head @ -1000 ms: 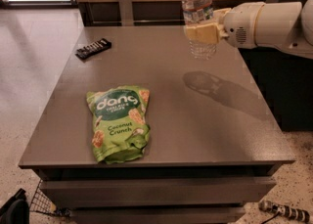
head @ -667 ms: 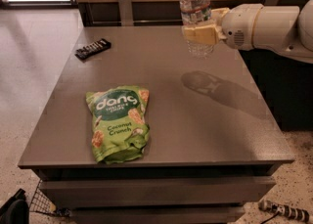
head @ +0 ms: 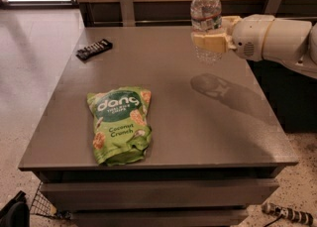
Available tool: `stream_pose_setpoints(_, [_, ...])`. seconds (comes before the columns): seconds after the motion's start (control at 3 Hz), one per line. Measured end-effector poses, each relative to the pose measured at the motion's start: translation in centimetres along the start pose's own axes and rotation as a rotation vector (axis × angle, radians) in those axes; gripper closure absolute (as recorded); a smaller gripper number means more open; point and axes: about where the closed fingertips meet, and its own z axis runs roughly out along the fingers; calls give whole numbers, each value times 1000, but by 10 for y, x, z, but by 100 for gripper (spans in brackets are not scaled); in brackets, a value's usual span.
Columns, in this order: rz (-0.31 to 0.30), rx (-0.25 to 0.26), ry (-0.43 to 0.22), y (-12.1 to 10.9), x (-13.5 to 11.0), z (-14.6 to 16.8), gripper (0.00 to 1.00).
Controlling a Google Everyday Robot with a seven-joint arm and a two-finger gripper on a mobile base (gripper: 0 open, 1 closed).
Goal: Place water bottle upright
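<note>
Your claw grips the bottle upright above the desk (far right side) — bag lies near left.

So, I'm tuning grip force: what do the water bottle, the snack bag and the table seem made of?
The water bottle, held above the table by the end effector at right rear, looks like thin clear plastic: see-through, ribbed, white cap. The snack bag: glossy printed film, probably plastic; crinkled, with highlights. The table: smooth grey semi-matte top, laminate or metal, cannot tell.
</note>
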Motion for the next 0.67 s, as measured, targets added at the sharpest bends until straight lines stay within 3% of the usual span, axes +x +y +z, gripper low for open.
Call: stream_pose_setpoints(0.67, [79, -11, -23, -9, 29, 13, 100])
